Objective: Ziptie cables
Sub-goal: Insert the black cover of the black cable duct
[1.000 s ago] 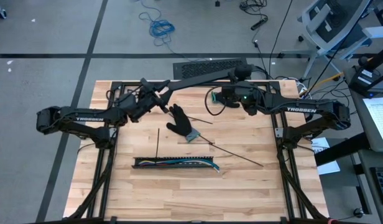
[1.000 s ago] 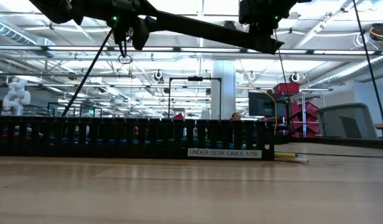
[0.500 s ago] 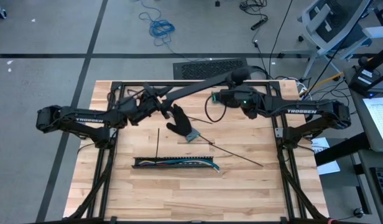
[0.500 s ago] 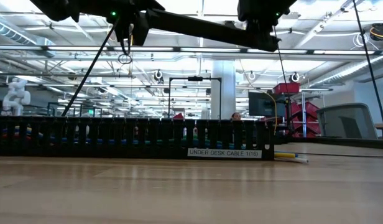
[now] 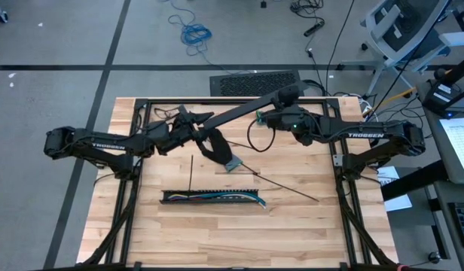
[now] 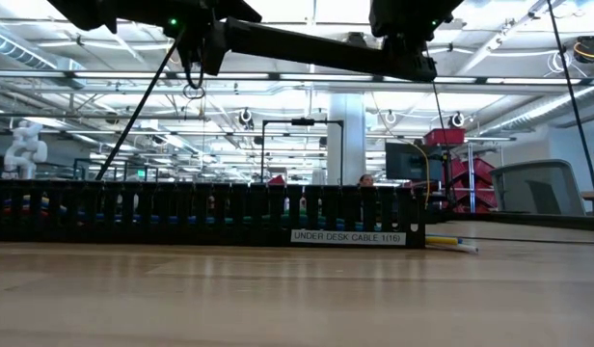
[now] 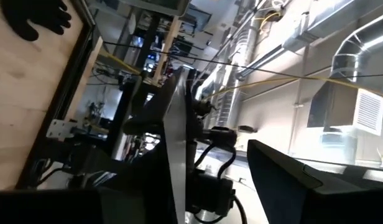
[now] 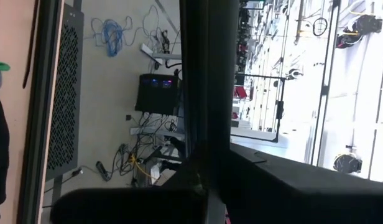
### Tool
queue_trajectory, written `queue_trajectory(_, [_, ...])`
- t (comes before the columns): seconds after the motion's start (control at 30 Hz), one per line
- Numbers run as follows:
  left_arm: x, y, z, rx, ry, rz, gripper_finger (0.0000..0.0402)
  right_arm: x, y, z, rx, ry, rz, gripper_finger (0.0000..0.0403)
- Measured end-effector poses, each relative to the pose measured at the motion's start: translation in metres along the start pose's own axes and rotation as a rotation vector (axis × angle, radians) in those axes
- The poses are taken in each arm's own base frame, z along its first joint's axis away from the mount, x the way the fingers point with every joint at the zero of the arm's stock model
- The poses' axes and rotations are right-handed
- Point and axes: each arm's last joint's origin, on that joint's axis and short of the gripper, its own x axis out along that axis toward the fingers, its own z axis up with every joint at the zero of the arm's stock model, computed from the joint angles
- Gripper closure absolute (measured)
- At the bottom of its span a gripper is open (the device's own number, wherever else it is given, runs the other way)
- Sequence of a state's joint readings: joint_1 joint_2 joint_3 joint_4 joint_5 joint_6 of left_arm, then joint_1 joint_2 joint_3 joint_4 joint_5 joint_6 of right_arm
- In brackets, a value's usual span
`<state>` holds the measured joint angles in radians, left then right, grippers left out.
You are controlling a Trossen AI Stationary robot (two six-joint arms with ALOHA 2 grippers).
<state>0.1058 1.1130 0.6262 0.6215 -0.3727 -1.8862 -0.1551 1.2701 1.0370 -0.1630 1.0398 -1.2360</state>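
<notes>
This is a robotics lab or industrial workshop, a big open hall rather than a home or shop. The low view looks past a wooden table [image 6: 297, 289] into a long room with bare ceiling pipes [image 6: 278, 77] and rows of strip lights, metal racks, a red tool cart [image 6: 461, 169] and a white robot figure [image 6: 22, 145] far off. From above, the floor [image 5: 51, 38] is grey concrete with dark lines, strewn with loose cords (a blue coil [image 5: 194, 33] among them), and an office chair [image 5: 401, 30] stands beyond the table's far right corner. A computer box [image 8: 157, 93] with tangled wiring sits on the floor, and silver air ducts [image 7: 316, 43] run overhead.
</notes>
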Motion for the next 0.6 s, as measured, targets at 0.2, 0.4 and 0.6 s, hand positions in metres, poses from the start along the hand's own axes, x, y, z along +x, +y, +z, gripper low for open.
queue_trajectory(0.2, [-0.0005,0.0018,-0.0011,0.068,0.01,0.017,0.0266,0.0,-0.0001,0.0,0.0,0.001,-0.001,0.0394])
queue_trajectory(0.4, [-0.0005,0.0016,-0.0015,0.2,0.024,0.017,0.0387,-0.0002,-0.0006,-0.0003,0.023,0.001,-0.003,0.0394])
queue_trajectory(0.6, [-0.0004,0.0014,-0.0016,0.236,0.044,0.018,0.0392,-0.0012,-0.0017,-0.0013,0.028,0.0,-0.005,0.0394])
